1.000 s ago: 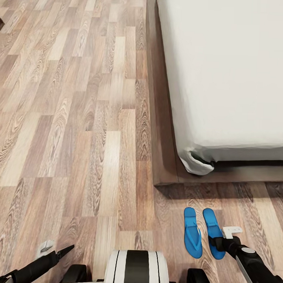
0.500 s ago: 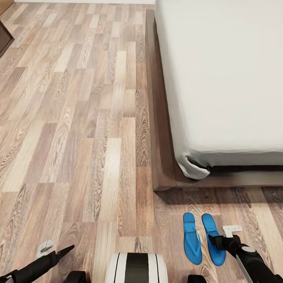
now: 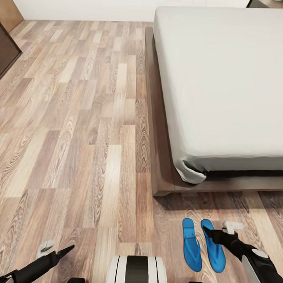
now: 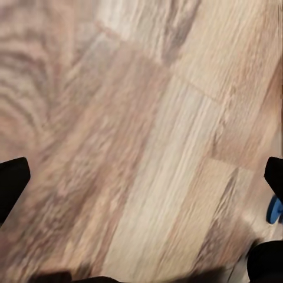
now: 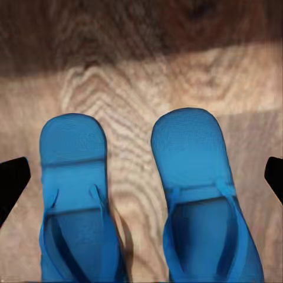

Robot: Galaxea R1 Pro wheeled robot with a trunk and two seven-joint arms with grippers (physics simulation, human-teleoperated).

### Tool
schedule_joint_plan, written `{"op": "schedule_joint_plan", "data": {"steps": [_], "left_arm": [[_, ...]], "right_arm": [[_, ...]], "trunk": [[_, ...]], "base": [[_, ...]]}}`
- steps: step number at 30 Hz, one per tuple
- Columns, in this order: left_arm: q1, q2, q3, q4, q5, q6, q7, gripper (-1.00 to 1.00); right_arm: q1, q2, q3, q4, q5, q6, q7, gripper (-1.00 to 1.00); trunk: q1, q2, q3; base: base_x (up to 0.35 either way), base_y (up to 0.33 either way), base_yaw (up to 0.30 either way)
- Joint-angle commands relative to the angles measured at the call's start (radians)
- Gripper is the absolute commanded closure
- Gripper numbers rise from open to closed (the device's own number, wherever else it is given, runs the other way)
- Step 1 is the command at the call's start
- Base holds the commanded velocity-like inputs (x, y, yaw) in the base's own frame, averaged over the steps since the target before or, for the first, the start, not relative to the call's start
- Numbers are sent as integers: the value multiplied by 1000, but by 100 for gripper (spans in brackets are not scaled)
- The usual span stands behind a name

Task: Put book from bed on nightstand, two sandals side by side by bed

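I am holding my right gripper (image 3: 220, 230) open and empty just above the two sandals (image 3: 203, 244), which are lying side by side on the wood floor (image 3: 76, 135) near the foot corner of the bed (image 3: 225, 79); I judge this part is done, because they are parallel and close together. My left gripper (image 3: 56, 249) is also hanging open over the bare floor, carrying nothing. The book is not on the part of the mattress I am seeing, so I am probably needing to look further along the bed.
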Motion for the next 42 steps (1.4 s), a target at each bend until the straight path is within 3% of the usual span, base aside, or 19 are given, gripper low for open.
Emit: {"op": "schedule_joint_plan", "data": {"steps": [1, 3, 4, 7, 10, 18, 25, 42], "left_arm": [[0, 0, 1, 0, 5, 10, -4, -100], [0, 1, 1, 0, 5, 9, -5, -100], [0, 1, 1, 0, 5, 9, -5, -100], [0, 1, 1, 0, 5, 9, -5, -100], [0, 1, 0, 0, 5, 9, -6, -100], [0, -2, -1, 0, 4, 6, -6, -100], [0, -4, -2, 0, 4, 6, -6, -100], [0, -6, -2, 0, 4, 6, -4, -100]], "right_arm": [[7, -11, -2, 2, -72, 10, 71, -100], [15, -70, -2, 55, -166, 13, 274, -100], [17, -127, -3, 161, -202, 14, 454, -100], [19, -190, -6, 460, -233, 5, 758, -100], [20, -201, -8, 586, -240, -27, 831, -100], [20, -202, -6, 663, -239, -234, 854, -100], [20, -203, -11, 729, -240, -251, 853, -100], [20, -203, -11, 736, -241, -251, 852, -100]], "trunk": [[-1, 0, 3], [-1, 1, 11], [-2, 1, 15], [-3, 1, 27], [-5, 2, 38], [-8, 4, 69], [-11, 6, 96], [-19, 10, 162]], "base": [[0, 0, 0], [0, 0, 0], [0, 0, 0], [0, 0, 0], [0, 0, 0], [0, 0, 0], [0, 0, 0], [0, 0, 0]]}}
